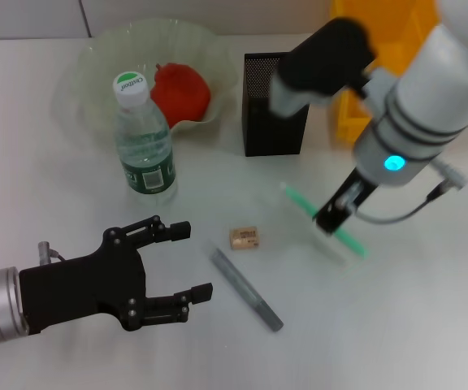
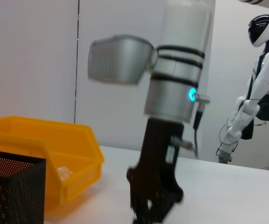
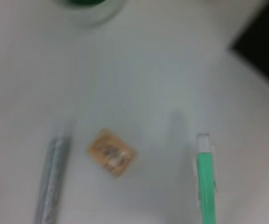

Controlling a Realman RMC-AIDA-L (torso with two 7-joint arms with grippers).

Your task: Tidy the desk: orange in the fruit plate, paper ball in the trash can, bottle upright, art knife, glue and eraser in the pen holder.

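The green-capped bottle (image 1: 145, 138) stands upright. The orange (image 1: 181, 91) lies in the clear fruit plate (image 1: 88, 73). The black mesh pen holder (image 1: 275, 106) stands behind. A tan eraser (image 1: 244, 238) and a grey stick (image 1: 246, 288) lie on the table, also in the right wrist view: eraser (image 3: 111, 152), stick (image 3: 53, 179). A slim green tool (image 1: 349, 241) shows in the right wrist view (image 3: 205, 179). My right gripper (image 1: 335, 215) holds it. My left gripper (image 1: 195, 260) is open and empty, left of the grey stick.
A yellow bin (image 1: 380, 57) stands right of the pen holder; the left wrist view shows the bin (image 2: 41, 149) with a pale crumpled thing (image 2: 63, 173) in it, the pen holder (image 2: 13, 186) and my right gripper (image 2: 153, 205). A white humanoid (image 2: 258, 93) stands far behind.
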